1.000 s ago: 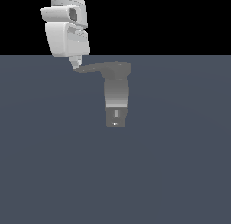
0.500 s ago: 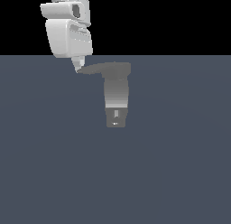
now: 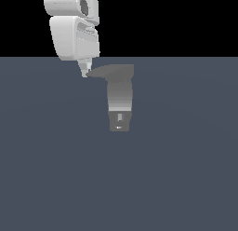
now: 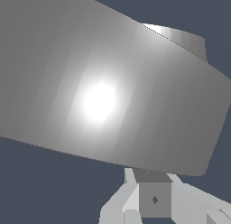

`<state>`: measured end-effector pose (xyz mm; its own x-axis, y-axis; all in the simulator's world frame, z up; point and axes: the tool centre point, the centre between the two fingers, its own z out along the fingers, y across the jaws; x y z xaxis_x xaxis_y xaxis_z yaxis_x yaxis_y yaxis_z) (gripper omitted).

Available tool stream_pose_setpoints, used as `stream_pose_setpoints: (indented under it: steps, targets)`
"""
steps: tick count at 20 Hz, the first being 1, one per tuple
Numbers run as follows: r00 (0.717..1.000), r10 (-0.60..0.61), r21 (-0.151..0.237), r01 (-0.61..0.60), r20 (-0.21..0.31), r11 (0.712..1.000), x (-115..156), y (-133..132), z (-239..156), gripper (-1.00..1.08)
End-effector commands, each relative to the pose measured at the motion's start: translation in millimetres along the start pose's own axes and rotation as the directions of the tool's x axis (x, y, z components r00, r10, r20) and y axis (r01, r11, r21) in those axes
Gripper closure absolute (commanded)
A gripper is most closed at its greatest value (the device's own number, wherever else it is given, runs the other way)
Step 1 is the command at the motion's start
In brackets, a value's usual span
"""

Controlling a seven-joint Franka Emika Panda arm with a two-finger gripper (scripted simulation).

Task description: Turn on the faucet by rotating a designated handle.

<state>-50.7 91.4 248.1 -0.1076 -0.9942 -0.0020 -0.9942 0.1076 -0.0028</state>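
At the handle's pointed tip, we see our gripper (image 3: 85,72) touching or just beside it.
Nearest the wrist camera, a broad, smooth grey metal surface (image 4: 103,96) with a bright glare fills the picture; it is the faucet's handle. Pale fingers (image 4: 131,203) peek beneath, so whether they are parted or closed is unclear. Farther out, the handle (image 3: 109,71) tapers sideways from the faucet (image 3: 120,102), whose rounded column ends in a darker notched block. Open dark floor (image 3: 186,169) surrounds everything.

White, boxy arm (image 3: 74,32) tapering to a pale, narrow claw (image 3: 84,69).
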Motion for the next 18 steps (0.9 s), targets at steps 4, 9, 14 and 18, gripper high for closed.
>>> stream_pose_setpoints:
  steps: [4,9,14,18]
  targets:
    - [1.000,0.005,-0.002,-0.005,-0.002,1.000,14,14,0,1.08]
    - [1.000,0.004,-0.003,-0.004,-0.002,1.000,22,25,0,1.08]
    - [1.000,-0.001,-0.002,0.001,-0.001,1.000,37,24,0,1.08]
    - [1.000,0.000,-0.002,0.000,-0.001,1.000,59,26,0,1.08]
